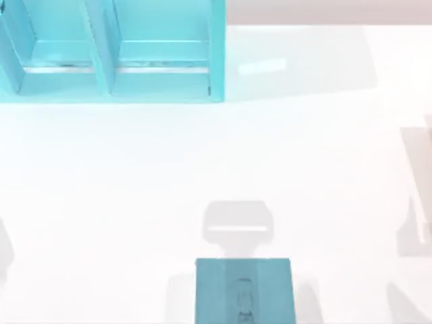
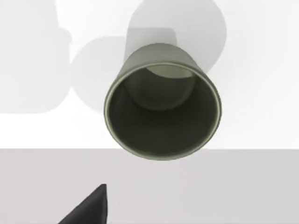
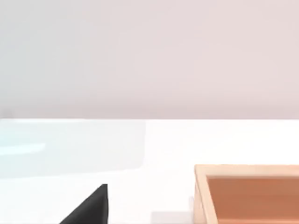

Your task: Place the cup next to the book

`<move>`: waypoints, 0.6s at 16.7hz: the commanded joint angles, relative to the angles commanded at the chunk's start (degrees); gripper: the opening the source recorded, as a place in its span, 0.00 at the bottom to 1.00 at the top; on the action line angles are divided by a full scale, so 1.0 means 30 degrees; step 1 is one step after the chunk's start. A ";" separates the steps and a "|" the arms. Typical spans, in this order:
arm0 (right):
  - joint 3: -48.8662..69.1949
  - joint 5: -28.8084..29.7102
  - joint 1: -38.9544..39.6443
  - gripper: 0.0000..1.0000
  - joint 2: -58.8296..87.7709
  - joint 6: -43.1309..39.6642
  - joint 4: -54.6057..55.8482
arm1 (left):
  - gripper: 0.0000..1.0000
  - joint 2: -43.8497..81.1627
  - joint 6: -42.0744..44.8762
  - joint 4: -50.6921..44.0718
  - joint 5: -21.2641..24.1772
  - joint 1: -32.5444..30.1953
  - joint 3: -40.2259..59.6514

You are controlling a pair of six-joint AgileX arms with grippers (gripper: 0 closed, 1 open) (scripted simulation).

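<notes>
The top view looks straight down on the white table [image 1: 135,189]; the left wrist view peers closely into the cup [image 2: 162,107]; the right wrist view skims low across that table toward a wooden tray [image 3: 247,191]

The book [image 1: 244,291] lies at the table's [image 1: 135,189] near edge, the shelf unit [image 1: 111,50] seemingly far-left.

A teal shelf unit [image 1: 111,50] with open compartments stands on the white table [image 1: 135,182] at about eleven o'clock in the top view. The right wrist view shows a shallow wooden tray [image 3: 247,193] resting on the table.
</notes>
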 joint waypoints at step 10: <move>0.0000 0.0000 0.0000 1.00 0.0000 0.0000 0.0000 | 1.00 0.0450 0.0085 0.1344 0.0023 -0.0009 -0.1101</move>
